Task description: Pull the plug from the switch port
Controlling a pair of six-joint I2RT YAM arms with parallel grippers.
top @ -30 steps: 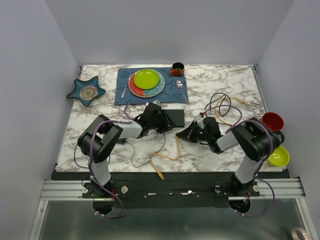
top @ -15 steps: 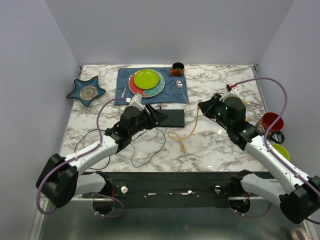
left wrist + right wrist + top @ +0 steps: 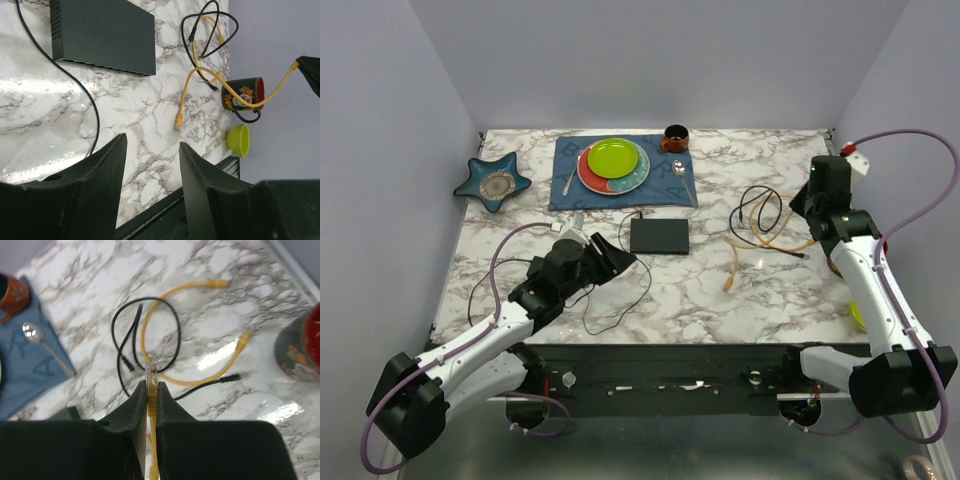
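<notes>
On the marble table (image 3: pixel 770 300), the left gripper (image 3: pixel 152 142) gapes empty, near-left of the switch (image 3: pixel 659 236). Well to the right, the right gripper (image 3: pixel 150 386) pinches the yellow plug (image 3: pixel 150 374), clear of the sockets.

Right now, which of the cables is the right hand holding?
The yellow cable whose clear plug pokes out between the right hand's closed fingers; the other yellow cable and the black cable lie loose on the marble.

Star-shaped dish (image 3: pixel 493 181) lies beside the blue mat (image 3: pixel 660 190).
</notes>
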